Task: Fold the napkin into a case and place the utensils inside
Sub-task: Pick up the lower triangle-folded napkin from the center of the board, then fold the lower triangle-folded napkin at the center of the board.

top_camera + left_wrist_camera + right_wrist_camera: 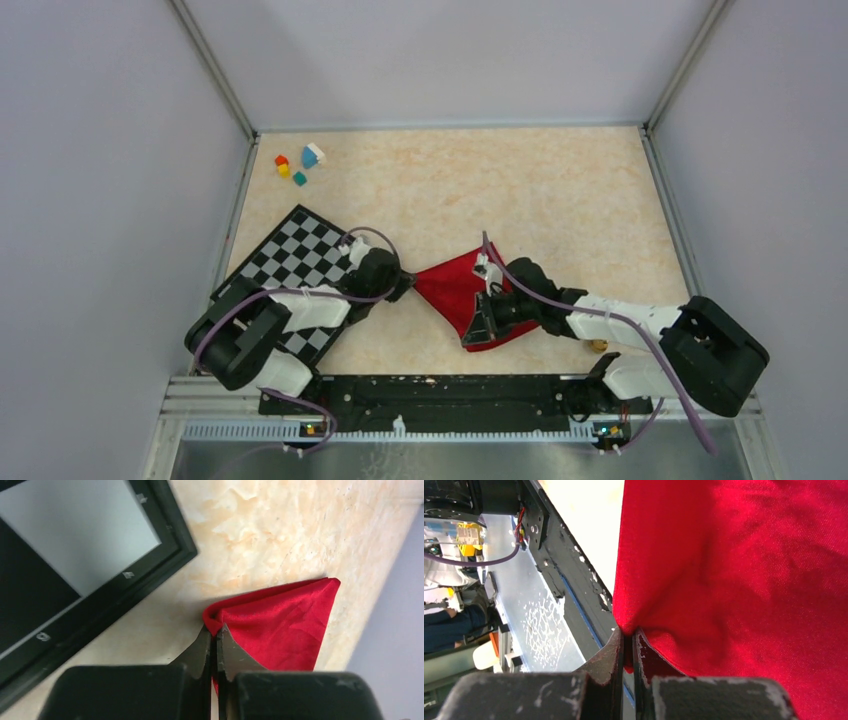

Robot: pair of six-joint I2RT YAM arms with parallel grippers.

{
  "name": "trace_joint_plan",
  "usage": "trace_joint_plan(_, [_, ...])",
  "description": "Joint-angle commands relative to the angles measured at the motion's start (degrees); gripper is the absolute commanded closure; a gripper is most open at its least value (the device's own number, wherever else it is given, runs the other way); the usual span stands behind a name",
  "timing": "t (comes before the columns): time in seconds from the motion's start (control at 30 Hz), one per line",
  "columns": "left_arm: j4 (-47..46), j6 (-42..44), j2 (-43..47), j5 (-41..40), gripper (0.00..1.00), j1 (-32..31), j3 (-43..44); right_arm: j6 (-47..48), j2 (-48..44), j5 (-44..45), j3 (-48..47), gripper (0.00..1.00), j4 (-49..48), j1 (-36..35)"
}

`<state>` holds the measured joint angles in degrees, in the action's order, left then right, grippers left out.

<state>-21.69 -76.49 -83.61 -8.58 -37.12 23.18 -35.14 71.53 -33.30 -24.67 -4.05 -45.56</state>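
- Looking over the marbled bench (520, 180), we find the checkered mat (300, 255) on its left side.
- The napkin (455, 285) sits near the bench's middle, just right of the mat, with its near part raised off the surface. It is thin, light, limp cloth with a slight sheen, so we judge it will sag and slip unless kept taut.
- The right claw (480, 335) is clamped on a bunched near edge of the napkin, and cloth drapes from it.
- The left claw (408, 284) is pinched tight on the napkin's left corner — corners and hems are where we would hold it, not the middle.
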Motion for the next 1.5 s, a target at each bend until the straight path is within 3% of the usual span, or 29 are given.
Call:
trace_joint_plan(0.0, [18.0, 5.8, 3.1, -9.7, 1.00, -2.1, 9.3, -1.4, 1.0, -2.8, 2.5, 1.00, -5.9, 0.5])
trace_joint_plan(0.13, [43.8, -1.5, -1.8, -16.1, 1.00, -5.2, 23.7, -3.7, 1.7, -4.5, 4.0, 1.00, -7.7, 0.5])
trace_joint_plan(0.3, [74.1, -11.0, -15.5, -20.3, 1.00, -9.1, 44.4, -8.8, 0.4, -6.8, 7.1, 1.00, -9.3, 2.8])
trace_joint_plan(0.57, [102.4, -18.3, -35.8, -23.0, 1.00, -10.4, 75.4, -6.4, 0.4, -9.5, 11.0, 1.00, -7.0, 9.3])
trace_joint_plan(0.83, [96.4, -12.2, -30.2, -24.2, 1.00, -10.1, 70.1, -4.7, 0.2, -10.9, 10.2, 1.00, -8.1, 9.3])
trace_joint_plan(1.13, [96.1, -7.4, -17.9, -25.5, 1.00, -7.4, 59.3, -13.8, 8.7, -9.7, 7.3, 1.00, -24.0, -0.8])
trace_joint_plan(1.23, [102.2, -10.5, -20.3, -25.9, 1.00, -7.3, 61.8, -15.0, 10.8, -10.5, 7.4, 1.00, -26.7, -0.9])
trace_joint_plan(1.47, [99.7, -7.9, -29.8, -24.3, 1.00, -7.3, 69.5, -14.2, 13.0, -11.7, 7.8, 1.00, -26.2, 0.9])
